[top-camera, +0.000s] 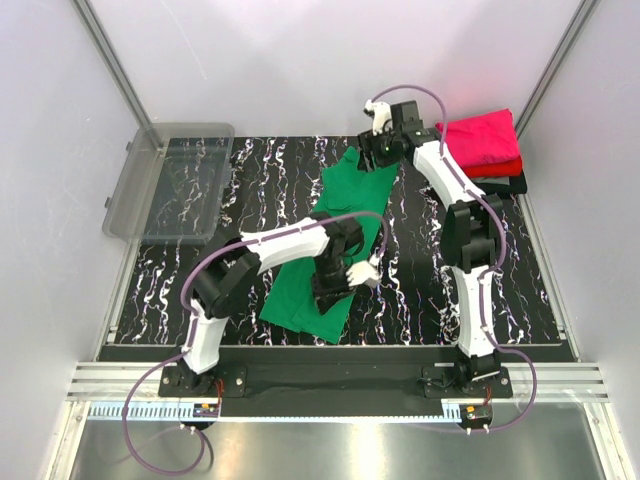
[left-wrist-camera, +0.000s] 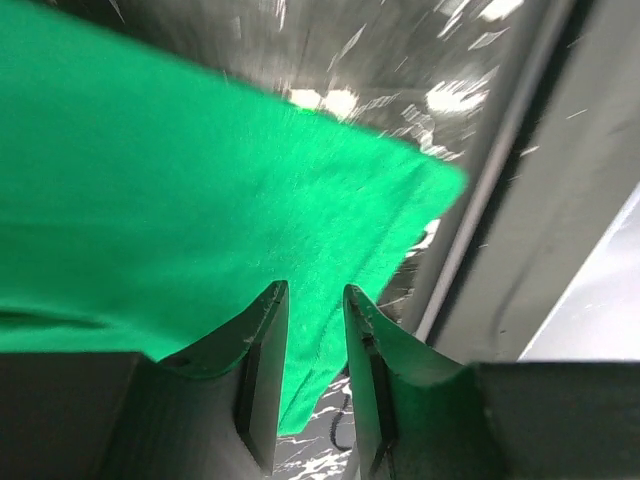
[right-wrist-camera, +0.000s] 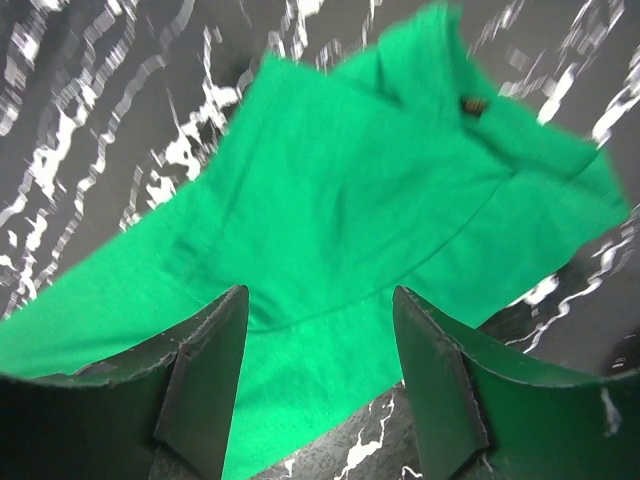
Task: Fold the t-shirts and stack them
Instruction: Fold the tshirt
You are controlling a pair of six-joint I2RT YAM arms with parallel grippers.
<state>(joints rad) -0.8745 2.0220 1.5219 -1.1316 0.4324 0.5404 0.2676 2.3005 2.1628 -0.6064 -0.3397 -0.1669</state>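
Here left fingers point(left-wrist-camera: 262, 370) slightly apart, right fingers point(right-wrist-camera: 205, 390) wide, empty over green t-shirt point(top-camera: 350, 190) edges.

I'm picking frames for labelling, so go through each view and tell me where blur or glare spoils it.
Top external: sharp and evenly lit, with glare only on the metal strip along the near edge. Left wrist: the green t-shirt has soft edges, the table's white veins smear into streaks, and the fingers are crisp. Right wrist: the same streaking on the table, and the shirt's outline is fuzzy.
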